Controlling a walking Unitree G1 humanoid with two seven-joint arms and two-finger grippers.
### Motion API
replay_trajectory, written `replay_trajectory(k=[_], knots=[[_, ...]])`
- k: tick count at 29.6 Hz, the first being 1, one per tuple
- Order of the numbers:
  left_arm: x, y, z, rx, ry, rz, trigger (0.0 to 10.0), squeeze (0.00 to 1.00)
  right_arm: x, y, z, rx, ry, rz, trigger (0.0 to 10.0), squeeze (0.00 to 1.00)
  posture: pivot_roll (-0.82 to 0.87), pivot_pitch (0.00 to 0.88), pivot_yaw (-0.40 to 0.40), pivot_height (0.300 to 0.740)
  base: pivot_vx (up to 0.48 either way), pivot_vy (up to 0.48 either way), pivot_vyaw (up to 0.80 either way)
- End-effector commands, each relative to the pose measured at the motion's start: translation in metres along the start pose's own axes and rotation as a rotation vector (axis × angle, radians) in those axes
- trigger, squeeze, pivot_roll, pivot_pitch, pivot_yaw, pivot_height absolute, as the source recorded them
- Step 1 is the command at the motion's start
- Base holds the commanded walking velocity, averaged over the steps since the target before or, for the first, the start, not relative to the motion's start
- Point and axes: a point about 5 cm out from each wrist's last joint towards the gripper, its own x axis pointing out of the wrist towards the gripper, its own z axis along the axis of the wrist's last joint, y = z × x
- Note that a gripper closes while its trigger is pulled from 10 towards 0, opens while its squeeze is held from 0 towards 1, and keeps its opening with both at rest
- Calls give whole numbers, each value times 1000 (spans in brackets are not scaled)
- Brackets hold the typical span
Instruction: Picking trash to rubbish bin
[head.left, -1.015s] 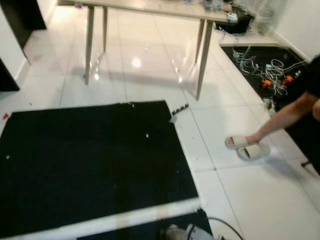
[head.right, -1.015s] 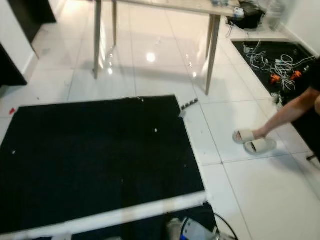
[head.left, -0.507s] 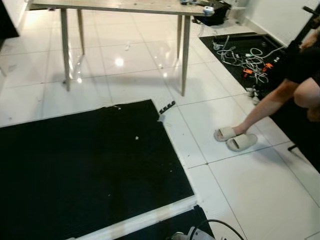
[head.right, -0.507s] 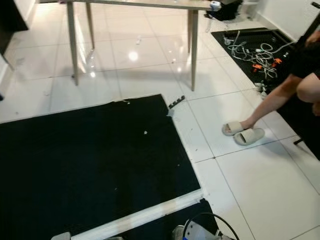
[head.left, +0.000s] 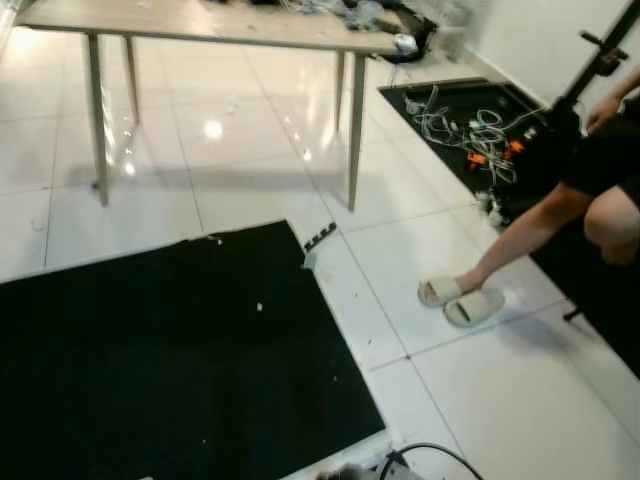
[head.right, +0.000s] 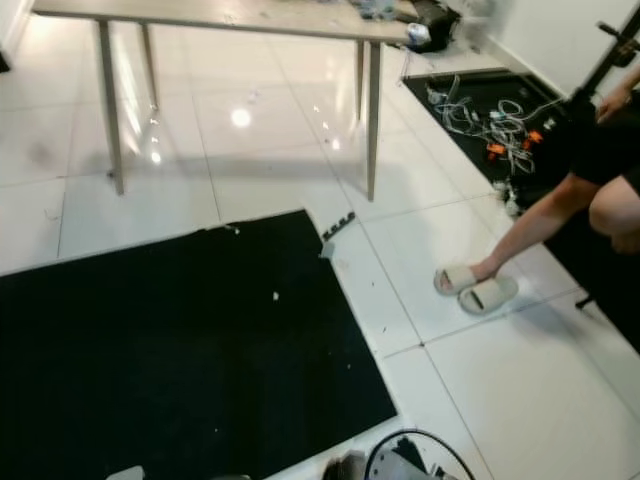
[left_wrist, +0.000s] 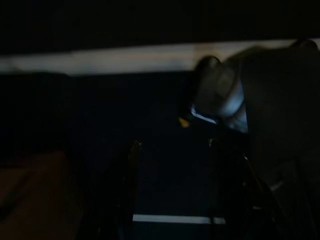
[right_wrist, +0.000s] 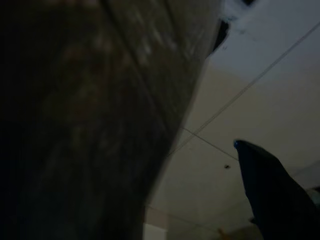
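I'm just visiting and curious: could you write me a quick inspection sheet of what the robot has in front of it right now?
Surface: glossy white tiled floor with a large black mat on the robot's left.
Job's things: small pale scraps on the mat; no rubbish bin seen.
Clutter: a small dark strip by the mat's far corner; oddments on the wooden table.
Tools: both arms are moving; the left wrist view is very dark and whether the tools are open cannot be told.
Cables: a tangle of white cables on a second dark mat to the right.
Surroundings: a person's leg and pale slippers on the right.
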Motion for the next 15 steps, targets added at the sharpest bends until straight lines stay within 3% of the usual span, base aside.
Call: replay_trajectory(k=[1,13,15], knots=[[2,-38,2,18,-7,-129,10000,0,2,8,1,12,-9,25,10000,0,75,139,-59,740,480,0,0],[2,-38,1,21,-5,-135,10000,0,2,5,-1,-4,13,-26,10000,0,75,135,-58,740,480,0,0],[2,-38,1,19,-6,-138,10000,0,1,2,-4,49,25,-80,10000,0,74,142,-55,740,480,0,0]])
